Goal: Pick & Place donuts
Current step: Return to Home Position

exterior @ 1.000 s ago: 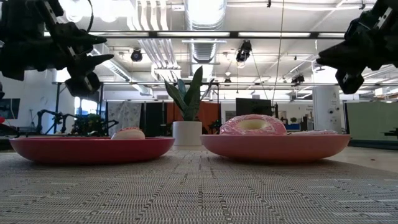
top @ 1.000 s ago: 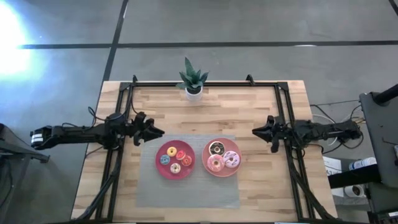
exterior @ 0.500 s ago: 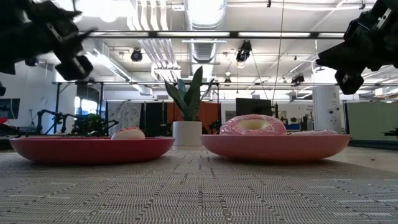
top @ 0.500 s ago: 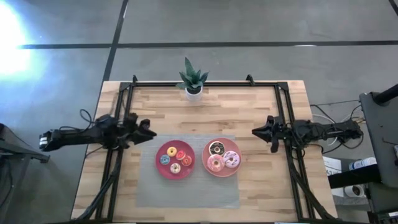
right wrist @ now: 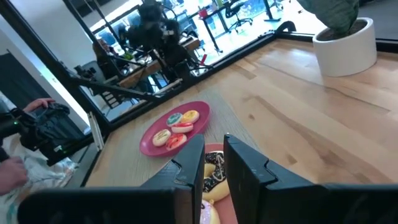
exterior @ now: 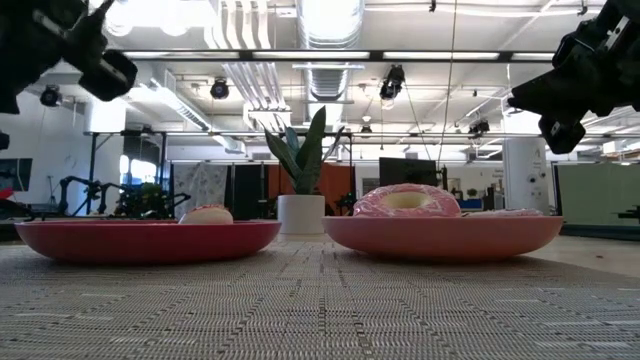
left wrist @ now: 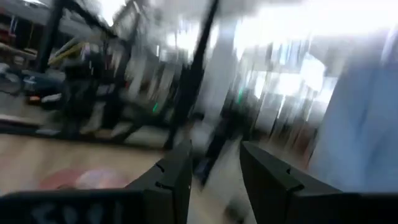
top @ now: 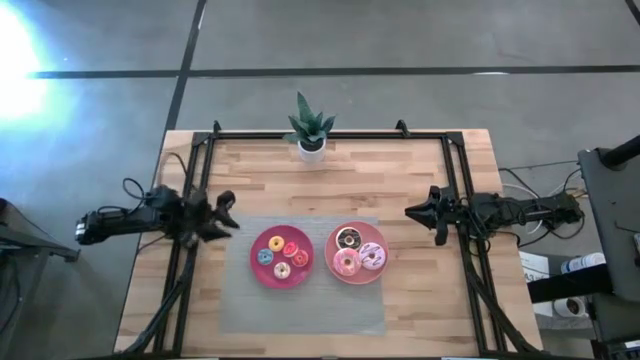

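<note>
Left gripper (top: 226, 212): you see it beside the left plate (top: 256, 268), fingers slightly apart, empty.
Right gripper (top: 413, 212): near the right plate (top: 335, 244), fingers narrowly apart, empty.
Donuts (top: 283, 254): on both plates.

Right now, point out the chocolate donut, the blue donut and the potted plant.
chocolate donut (top: 349, 238), high view, on its brown icing.
blue donut (top: 265, 257), high view, on its ring.
potted plant (top: 311, 150), high view, on its white pot.

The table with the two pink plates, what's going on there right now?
Nothing is being held. The four tiny donuts sit on the left plate, the three larger donuts on the right plate. The left gripper hangs open above the table's left side, the right gripper open above its right side, both apart from the plates.
</note>
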